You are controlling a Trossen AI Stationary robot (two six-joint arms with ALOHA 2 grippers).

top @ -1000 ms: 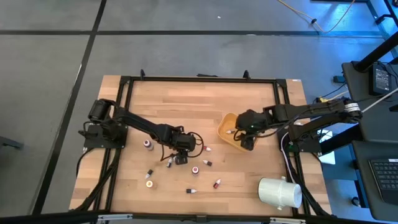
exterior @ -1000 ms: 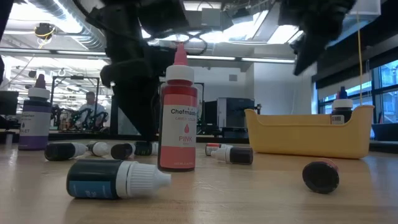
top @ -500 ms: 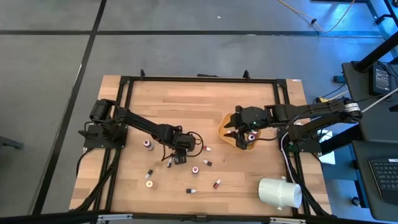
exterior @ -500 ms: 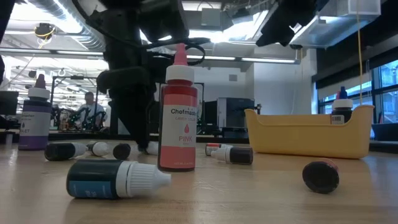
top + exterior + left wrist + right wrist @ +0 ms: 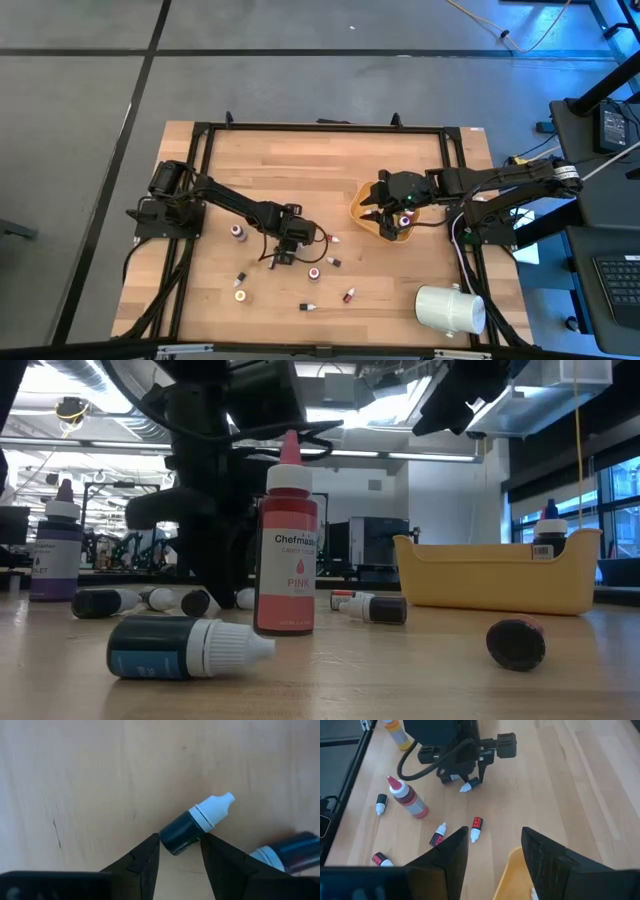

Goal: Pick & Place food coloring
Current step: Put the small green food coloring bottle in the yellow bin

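The left gripper (image 5: 180, 851) is down at the table (image 5: 300, 160) near its middle, fingers spread just wider than a dark bottle (image 5: 196, 824) with a white cap that lies flat between the tips. Whether the pads touch it cannot be told; it is not lifted. A second dark bottle (image 5: 290, 851) lies just beside it, toward 4 o'clock in the left wrist view.

In the high view the left gripper (image 5: 281, 256) sits a little toward 7 o'clock from the table's centre. Other bottles are scattered around it: one (image 5: 238, 232) at its 9 o'clock, two (image 5: 240, 278) at 7 o'clock, several (image 5: 313, 272) from 3 to 5 o'clock. A pink bottle (image 5: 289, 550) stands upright near the low camera, with a dark one (image 5: 185, 647) lying in front of it.

The right gripper (image 5: 385, 212) hangs over the yellow bowl (image 5: 362, 205) at the table's 3 o'clock side, fingers (image 5: 451, 857) wide apart and holding nothing. A bottle (image 5: 548, 532) shows inside the bowl. A white cylinder (image 5: 450, 309) lies at the table's 5 o'clock corner.
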